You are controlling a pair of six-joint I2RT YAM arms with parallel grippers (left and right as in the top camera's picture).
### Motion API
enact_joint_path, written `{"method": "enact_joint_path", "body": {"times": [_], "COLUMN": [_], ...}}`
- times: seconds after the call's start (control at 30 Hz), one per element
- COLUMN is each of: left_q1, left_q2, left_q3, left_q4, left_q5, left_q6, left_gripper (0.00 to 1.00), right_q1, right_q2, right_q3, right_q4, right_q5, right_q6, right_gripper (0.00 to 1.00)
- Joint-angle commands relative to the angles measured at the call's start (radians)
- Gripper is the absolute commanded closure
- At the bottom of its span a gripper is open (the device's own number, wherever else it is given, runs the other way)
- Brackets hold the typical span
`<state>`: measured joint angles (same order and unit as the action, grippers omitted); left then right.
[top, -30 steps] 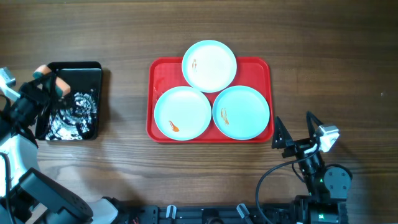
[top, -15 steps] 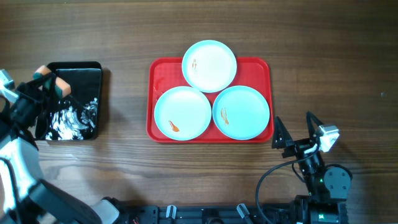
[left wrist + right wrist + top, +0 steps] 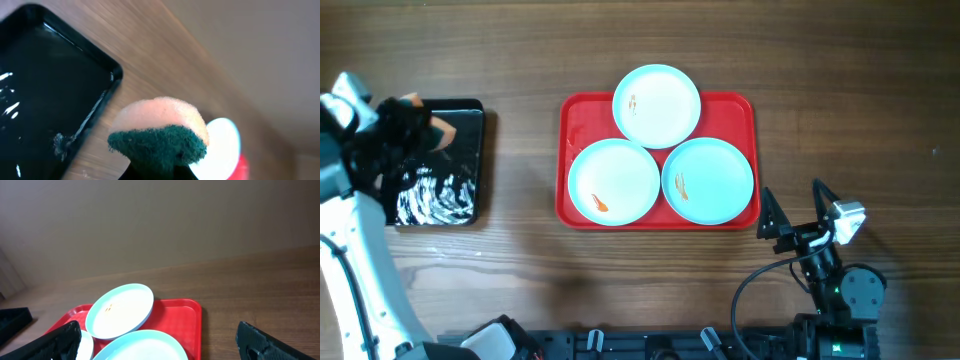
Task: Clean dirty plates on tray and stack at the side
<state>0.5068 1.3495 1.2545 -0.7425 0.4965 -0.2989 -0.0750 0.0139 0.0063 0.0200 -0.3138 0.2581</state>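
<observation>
Three pale plates lie on the red tray: one at the back, one front left, one front right. Each carries a small orange smear. My left gripper hangs over the far end of the black tray, shut on a sponge with a peach top and a dark green scrub face. In the left wrist view one plate shows behind the sponge. My right gripper stands open off the tray's front right corner, nothing between its fingers.
Light glints off water in the near half of the black tray, which sits on the wooden table left of the red tray. The right wrist view shows the back plate and the red tray's rim.
My left gripper has risen from the black tray with the sponge and shifted slightly right and toward its far end; the white glints have shrunk. The right arm has not moved.
</observation>
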Motion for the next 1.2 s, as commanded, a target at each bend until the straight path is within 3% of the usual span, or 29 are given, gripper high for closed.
{"method": "enact_joint_path", "body": {"times": [0.0, 0.1, 0.3, 0.43, 0.53, 0.7, 0.87, 1.03, 1.17], "left_q1": [-0.100, -0.222, -0.407, -0.460, -0.510, -0.605, -0.687, -0.717, -0.743], "left_q2": [-0.011, -0.011, 0.010, 0.045, 0.086, 0.163, 0.243, 0.319, 0.356], "left_q3": [0.021, 0.021, 0.020, 0.020, 0.020, 0.019, 0.019, 0.019, 0.019], "left_q4": [-0.033, -0.073, -0.112, -0.175, -0.217, -0.204, -0.184, -0.165, -0.160], "left_q5": [-0.127, -0.124, -0.134, -0.127, -0.126, -0.120, -0.120, -0.120, -0.120], "left_q6": [0.094, 0.136, 0.103, 0.082, 0.082, 0.082, 0.081, 0.040, 0.032], "left_gripper": [0.96, 0.96, 0.96, 0.96, 0.96, 0.96, 0.96, 0.96, 0.96], "right_q1": [-0.003, -0.003, -0.003, -0.003, -0.003, -0.003, -0.003, -0.003, 0.006], "right_q2": [0.000, 0.000, 0.000, 0.002, 0.003, 0.005, 0.080, 0.404, 0.726], "right_q3": [-0.001, -0.001, -0.001, -0.001, -0.001, 0.000, 0.060, 0.281, 0.547], "right_q4": [0.004, 0.006, 0.013, 0.012, 0.021, 0.154, 0.149, 0.099, -0.102], "right_q5": [-0.002, 0.022, -0.279, -0.315, -0.314, -0.370, -0.437, -0.562, -0.640], "right_q6": [0.003, 0.028, 0.791, 1.129, 1.268, 1.199, 1.102, 0.877, 0.624], "right_gripper": [0.00, 0.00, 0.00, 0.00, 0.00, 0.00, 0.01, 0.01, 0.01]}}
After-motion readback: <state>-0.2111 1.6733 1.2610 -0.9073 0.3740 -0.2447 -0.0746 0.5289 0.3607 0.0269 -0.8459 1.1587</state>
